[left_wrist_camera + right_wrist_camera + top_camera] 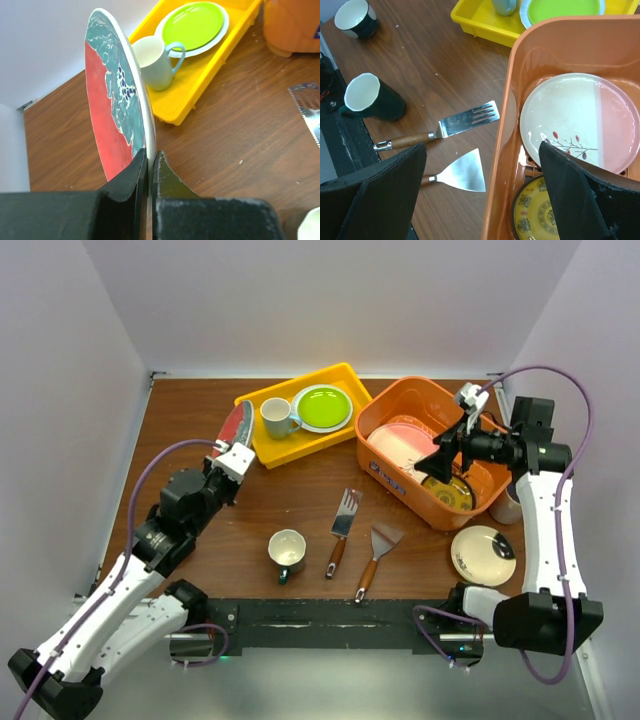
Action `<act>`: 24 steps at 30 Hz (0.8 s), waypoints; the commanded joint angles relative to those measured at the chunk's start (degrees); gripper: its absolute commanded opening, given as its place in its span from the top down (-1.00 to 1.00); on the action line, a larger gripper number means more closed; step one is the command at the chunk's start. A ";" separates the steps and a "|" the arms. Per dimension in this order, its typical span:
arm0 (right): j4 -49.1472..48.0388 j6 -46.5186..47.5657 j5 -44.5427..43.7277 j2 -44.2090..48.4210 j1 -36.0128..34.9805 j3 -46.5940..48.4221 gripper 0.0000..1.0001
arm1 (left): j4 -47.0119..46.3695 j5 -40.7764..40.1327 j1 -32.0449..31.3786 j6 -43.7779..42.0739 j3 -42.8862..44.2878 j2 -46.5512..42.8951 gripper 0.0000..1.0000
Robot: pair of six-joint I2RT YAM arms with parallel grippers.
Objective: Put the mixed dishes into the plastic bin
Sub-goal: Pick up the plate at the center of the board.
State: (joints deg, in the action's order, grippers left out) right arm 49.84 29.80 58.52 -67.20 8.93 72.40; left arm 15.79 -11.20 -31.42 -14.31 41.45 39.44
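Over the left half of the table [190, 415], just beside the yellow tray [262, 400], a red-and-teal plate [112, 125] is held on edge, its lower rim pinched between the closed jaws of the left gripper [150, 156]. The right gripper [482, 145] is poised above the orange bin [560, 30], jaws spread wide, nothing gripped. A cream-and-pink plate [580, 120] and a yellow patterned plate [535, 212] are noted inside the bin. A lime green plate [321, 407] is seen in the tray; a dark-teal mug [287, 551] is seen on the table.
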 commanded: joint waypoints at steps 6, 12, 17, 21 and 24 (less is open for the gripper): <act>7.28 2.81 -1.56 -1.88 -4.88 8.37 -0.97 | -10.61 6.98 -0.48 0.68 8.64 -2.26 1.00; 6.76 1.58 -3.67 -2.32 -8.49 9.34 -0.97 | -11.57 10.94 -0.66 3.23 10.05 -1.30 1.00; 6.23 1.49 -4.12 -2.94 -9.90 10.04 -0.97 | -12.01 13.66 -1.01 4.55 11.28 -0.59 1.00; 5.79 1.23 -3.68 -3.38 -9.98 10.74 -0.97 | -12.36 15.07 -1.28 5.60 11.90 -0.15 1.00; 5.53 0.52 -2.89 -3.46 -10.07 10.74 -0.97 | -12.63 16.12 -1.54 6.22 11.99 0.11 1.00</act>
State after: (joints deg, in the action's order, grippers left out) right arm 56.16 31.29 54.96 -70.76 -0.86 80.79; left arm 17.67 2.66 -32.45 -8.03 47.94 40.62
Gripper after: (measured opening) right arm 0.986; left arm 0.057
